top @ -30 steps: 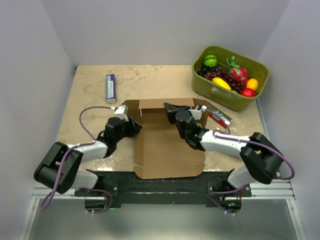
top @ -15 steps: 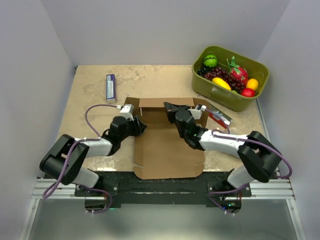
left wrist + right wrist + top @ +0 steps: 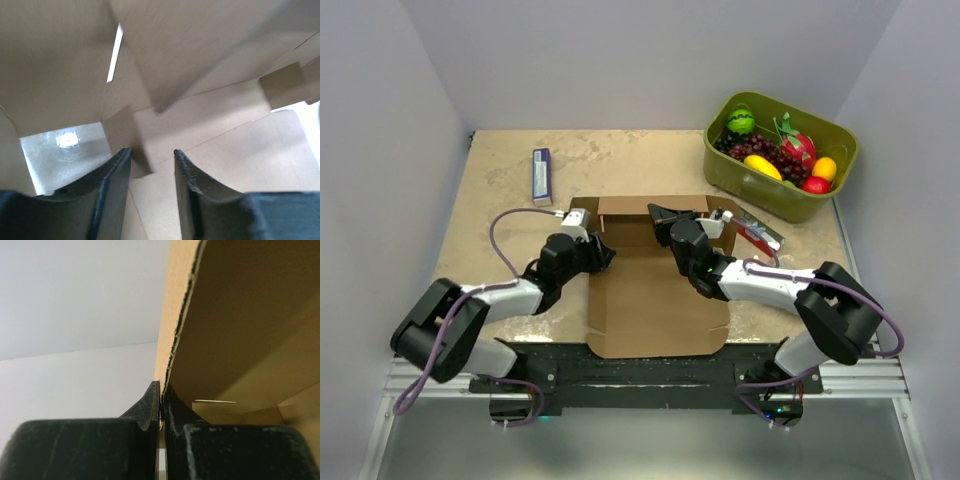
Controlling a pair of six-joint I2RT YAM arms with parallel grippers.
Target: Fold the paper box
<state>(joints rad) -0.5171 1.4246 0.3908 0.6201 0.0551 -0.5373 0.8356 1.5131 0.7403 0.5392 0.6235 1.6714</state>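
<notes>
Tabletop (image 3: 500,190); paper box (image 3: 655,300) far wall inside right hand (image 3: 161,390) (tight)

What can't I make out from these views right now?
Top view: the right gripper fingertips, hidden by its own body over the paper box.
Left wrist view: whether the left gripper touches the flap; blurred.
Top view: the purple packet label, too small.

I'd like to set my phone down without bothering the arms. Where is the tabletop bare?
Bare tabletop runs along the far edge, between the purple-and-white carton and the green fruit bin. The middle is crowded: paper box, left gripper, right gripper, red packet by the bin.
</notes>
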